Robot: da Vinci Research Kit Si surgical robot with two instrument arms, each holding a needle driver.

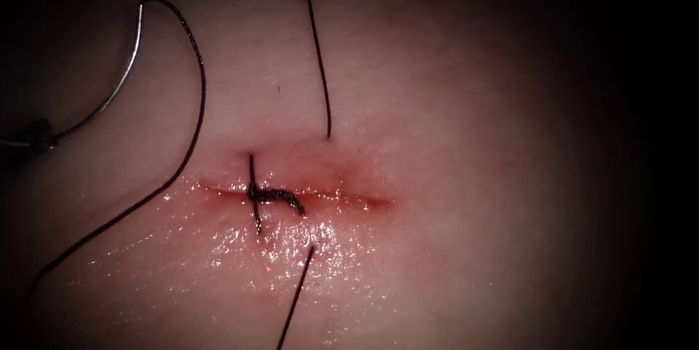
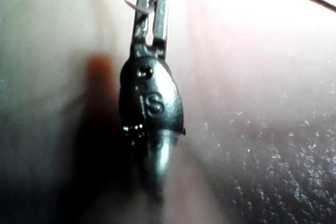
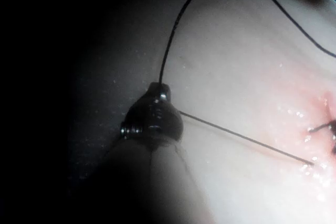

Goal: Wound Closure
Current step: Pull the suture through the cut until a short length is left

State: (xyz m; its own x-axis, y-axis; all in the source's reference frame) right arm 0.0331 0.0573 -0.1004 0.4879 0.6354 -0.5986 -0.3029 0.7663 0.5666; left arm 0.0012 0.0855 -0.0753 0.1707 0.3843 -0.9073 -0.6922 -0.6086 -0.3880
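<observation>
Needle (image 1: pixel 109 95) outside tissue (image 1: pixel 451 102), left tool (image 2: pixel 151 3) gripping one end

curved needle (image 1: pixel 120 77) lying outside tissue (image 1: pixel 451 102) upper left of cut (image 1: pixel 291 196), dark thread (image 1: pixel 193 102) trailing from it, knotted stitch (image 1: pixel 273 197) across cut, red fluid (image 1: pixel 320 168) around
</observation>
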